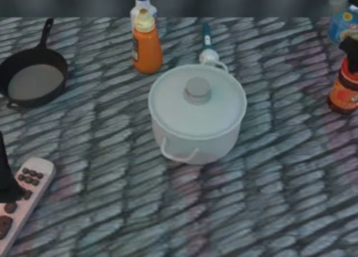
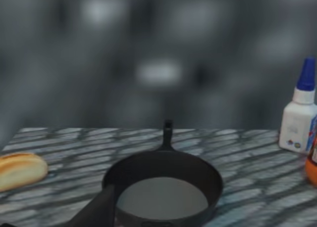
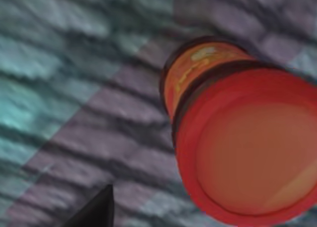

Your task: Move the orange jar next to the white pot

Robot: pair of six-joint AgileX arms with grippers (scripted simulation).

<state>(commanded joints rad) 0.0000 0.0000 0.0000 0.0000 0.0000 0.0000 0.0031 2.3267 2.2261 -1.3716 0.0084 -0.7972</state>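
The orange jar (image 1: 344,92), short with a red lid and a dark label band, stands at the table's right edge, far from the white pot (image 1: 196,114) at the middle. My right gripper (image 1: 351,54) hangs just above the jar's top and partly covers it. In the right wrist view the jar (image 3: 237,143) fills the frame close up. One dark finger (image 3: 101,207) stands apart from it, touching nothing, and the gripper is open. My left gripper (image 1: 6,184) is parked at the left edge, open and empty.
A black frying pan (image 1: 33,75) lies at the left. An orange squeeze bottle (image 1: 146,44) and a white blue-capped bottle (image 1: 142,2) stand behind the pot, beside a teal-handled brush (image 1: 208,47). A white remote (image 1: 22,198) lies front left, and a blue container (image 1: 342,22) stands behind the jar.
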